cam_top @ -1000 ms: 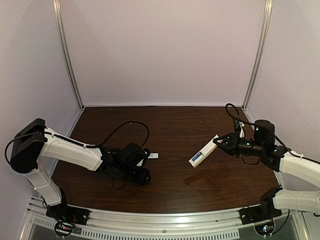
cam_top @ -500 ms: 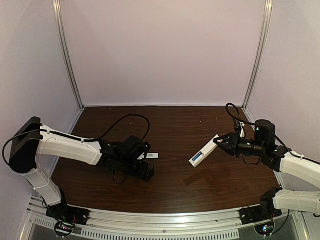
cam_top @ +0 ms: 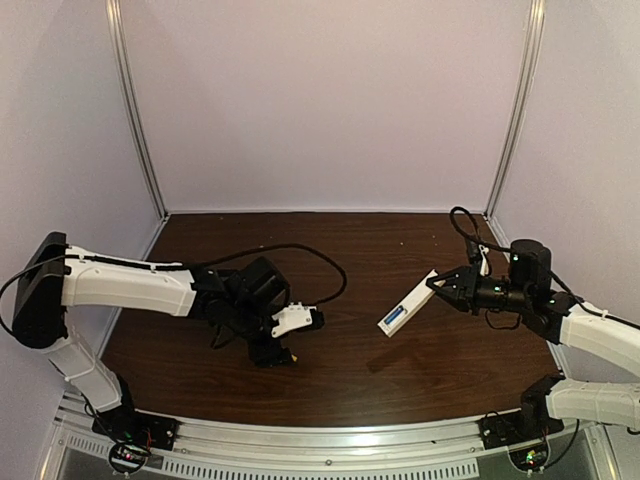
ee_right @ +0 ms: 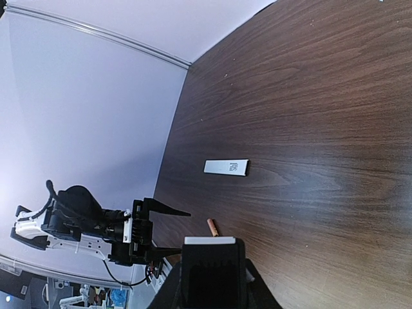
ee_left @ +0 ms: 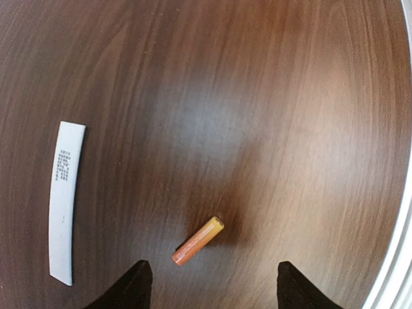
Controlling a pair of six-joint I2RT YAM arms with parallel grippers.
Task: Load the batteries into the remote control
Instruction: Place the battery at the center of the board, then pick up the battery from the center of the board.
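My right gripper [cam_top: 441, 285] is shut on the slim white remote control [cam_top: 407, 303] and holds it above the table at the right; a blue battery [cam_top: 394, 318] shows at its lower end. In the right wrist view the remote's dark end [ee_right: 209, 267] fills the space between the jaws. The orange battery [ee_left: 198, 241] lies on the wood just ahead of my left gripper [ee_left: 215, 286], which is open and empty and points down over it. It also shows in the right wrist view [ee_right: 212, 227]. My left gripper [cam_top: 277, 347] is left of centre.
The thin flat white cover strip [ee_left: 64, 203] lies on the table behind the orange battery, also in the right wrist view [ee_right: 226, 167]. The dark wooden table [cam_top: 360, 250] is walled by pale panels, with a metal rail [cam_top: 330, 440] at the near edge.
My left arm has risen a little and its gripper has turned down over the orange battery. My right arm and the remote have not moved.
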